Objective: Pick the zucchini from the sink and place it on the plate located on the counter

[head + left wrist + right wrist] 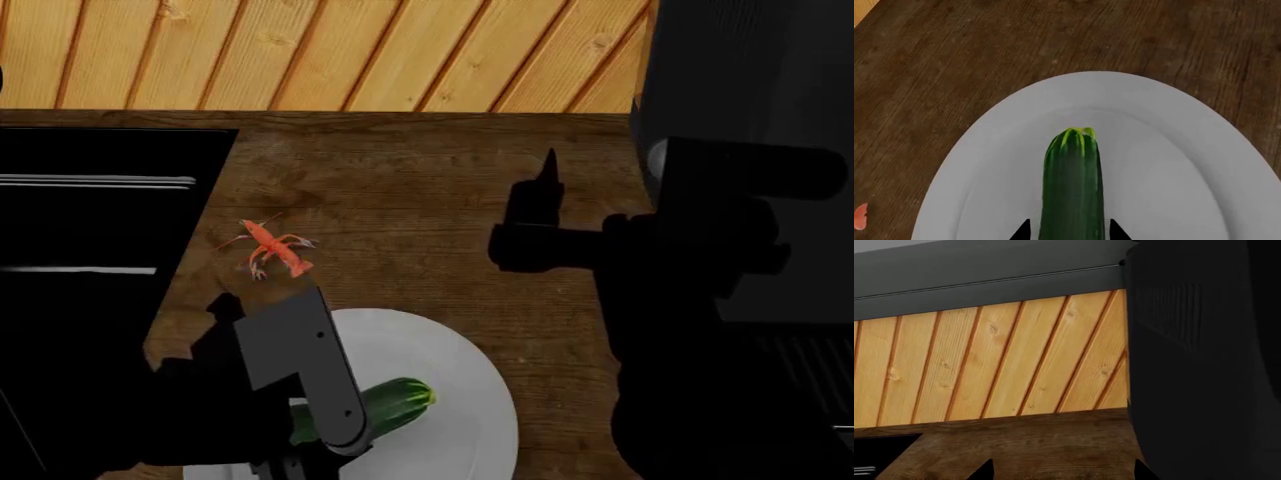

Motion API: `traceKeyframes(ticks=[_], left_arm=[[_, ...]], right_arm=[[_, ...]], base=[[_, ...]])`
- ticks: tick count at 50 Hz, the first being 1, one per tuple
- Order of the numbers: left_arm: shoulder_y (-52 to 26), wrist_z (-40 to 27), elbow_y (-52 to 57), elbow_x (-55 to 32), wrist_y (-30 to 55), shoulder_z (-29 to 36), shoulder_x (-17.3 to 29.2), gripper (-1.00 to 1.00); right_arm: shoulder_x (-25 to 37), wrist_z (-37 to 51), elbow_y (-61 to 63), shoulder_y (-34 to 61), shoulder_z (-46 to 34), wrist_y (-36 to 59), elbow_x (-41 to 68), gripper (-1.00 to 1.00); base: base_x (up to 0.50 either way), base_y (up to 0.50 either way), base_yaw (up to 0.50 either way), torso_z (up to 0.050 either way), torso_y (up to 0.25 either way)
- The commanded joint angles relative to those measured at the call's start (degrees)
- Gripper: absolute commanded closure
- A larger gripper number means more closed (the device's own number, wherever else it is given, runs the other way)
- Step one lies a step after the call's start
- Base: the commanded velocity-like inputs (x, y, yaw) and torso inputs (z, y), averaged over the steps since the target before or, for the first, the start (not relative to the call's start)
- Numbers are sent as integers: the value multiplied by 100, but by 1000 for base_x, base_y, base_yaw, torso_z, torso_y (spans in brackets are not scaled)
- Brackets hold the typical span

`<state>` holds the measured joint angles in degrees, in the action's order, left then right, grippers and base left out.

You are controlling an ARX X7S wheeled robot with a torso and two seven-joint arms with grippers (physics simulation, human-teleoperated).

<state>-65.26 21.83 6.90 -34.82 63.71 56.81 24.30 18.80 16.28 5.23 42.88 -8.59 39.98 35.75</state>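
Near the front edge of the counter [441, 190], left of its middle, the white plate [454, 370] lies flat on the brown wood. Over this plate is the zucchini [396, 402], dark green and glossy, with its pale yellow-green stem end toward the right side of the counter.

The left gripper [1071, 231] comes over the plate from the left, and the zucchini sits between its two black fingertips [1021, 231], which stand one on each side of the green body. In the left wrist view the vegetable reaches out past the fingertips across the middle of the plate, and the stem end is the far end from the claw. If the zucchini touches the plate surface or is just above it, I cannot tell.

Behind the plate, toward the back edge, a small orange shrimp [271, 250] lies on the wood, apart from the plate. The black sink [107, 200] takes the left side of the counter.

The right gripper [545, 175] is above the right half of the counter, well apart from the plate, pointing to the plank wall [334, 50]. In the right wrist view its two tips [984, 471] are spread wide with nothing between them, and beside them stands a large dark appliance [1207, 365].
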Motion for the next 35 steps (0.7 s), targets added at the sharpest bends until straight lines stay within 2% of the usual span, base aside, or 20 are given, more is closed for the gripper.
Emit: traceKeyframes(ticks=[1, 5, 6, 20, 35], left_arm=[[49, -78, -66, -3, -50, 72, -37, 100], [30, -95, -61, -19, -28, 42, -23, 100], [39, -97, -53, 0, -44, 67, -9, -100], [-48, -103, -28, 11, -90, 48, -6, -100], [-468, -224, 279, -520, 262, -816, 40, -100]], right_arm=[[41, 16, 38, -57, 21, -12, 33, -100], [39, 7, 30, -71, 12, -38, 34, -100], [36, 13, 40, -75, 12, -33, 41, -100], [57, 52, 96, -77, 12, 0, 89, -100], [51, 104, 140, 19, -32, 79, 130, -100]], base=[[0, 0, 0, 0, 0], [0, 0, 0, 0, 0], [0, 0, 0, 0, 0], [0, 0, 0, 0, 0], [0, 0, 0, 0, 0]])
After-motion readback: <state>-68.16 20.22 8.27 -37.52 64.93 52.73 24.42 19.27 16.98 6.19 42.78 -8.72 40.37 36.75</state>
